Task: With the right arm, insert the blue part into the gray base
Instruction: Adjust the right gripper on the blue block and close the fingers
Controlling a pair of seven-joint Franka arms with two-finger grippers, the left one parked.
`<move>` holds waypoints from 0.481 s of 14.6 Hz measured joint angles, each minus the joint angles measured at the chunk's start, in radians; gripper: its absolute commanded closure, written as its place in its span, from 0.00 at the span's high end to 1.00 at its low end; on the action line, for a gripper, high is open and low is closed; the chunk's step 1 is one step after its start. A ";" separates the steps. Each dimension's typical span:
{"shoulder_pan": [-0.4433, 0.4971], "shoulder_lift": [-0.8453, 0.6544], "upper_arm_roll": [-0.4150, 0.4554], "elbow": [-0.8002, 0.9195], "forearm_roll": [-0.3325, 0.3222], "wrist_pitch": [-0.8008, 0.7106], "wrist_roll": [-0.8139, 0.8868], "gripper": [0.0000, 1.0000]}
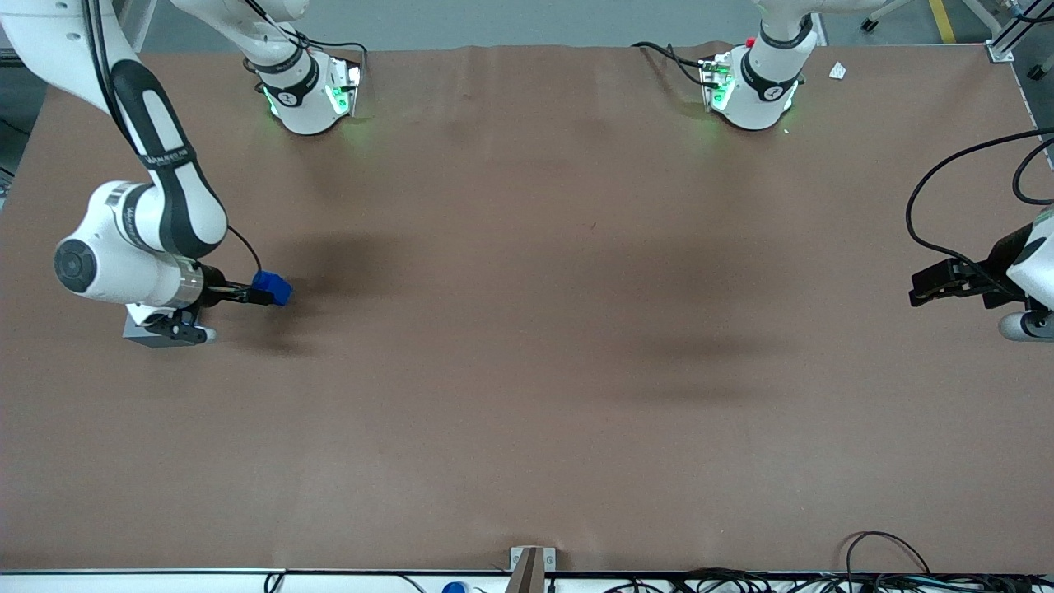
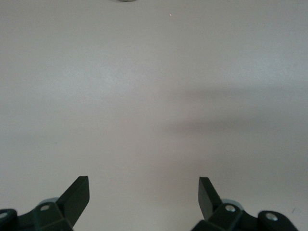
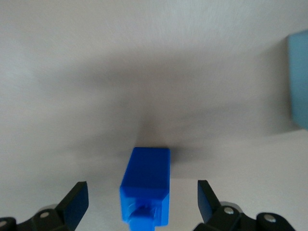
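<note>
1. We note the right arm's black two-finger gripper (image 3: 142,202) low over the brown paper-covered table (image 1: 527,371), near the table edge at the working arm's end. Its fingers (image 3: 77,199) stand apart, one on each side of the small bright blue plastic part (image 3: 147,183), with clear gaps on both flanks; nothing is clamped.

2. The blue part (image 1: 272,287) appears to stand upright on the table, its narrower stub end toward the wrist.

3. The light gray cube-like base (image 1: 142,333) sits close by, nearer the front camera than the blue part and mostly hidden under the white jointed right arm (image 1: 123,247). In the wrist view, only one pale face (image 3: 298,79) shows; the recess is not visible.

4. Step in hand, as we judge it: the grasp.

5. To do it well, we would centre the fingers so both pads meet the flat flanks together, then close squarely on the wide body, leaving the stub free.

6. Risk: uneven contact could twist the part and spoil alignment with the recess.

7. We judge reorientation will be needed, stub downward, before lowering.
</note>
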State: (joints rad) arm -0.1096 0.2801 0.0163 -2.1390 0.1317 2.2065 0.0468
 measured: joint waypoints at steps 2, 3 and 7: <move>0.000 -0.063 0.000 -0.009 0.000 0.006 0.001 1.00; 0.000 -0.092 0.000 -0.020 0.000 0.008 0.001 1.00; 0.003 -0.136 0.003 -0.132 0.000 0.099 0.012 1.00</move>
State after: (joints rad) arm -0.1067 0.1442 0.0195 -2.2714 0.1317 2.3052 0.0590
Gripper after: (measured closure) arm 0.000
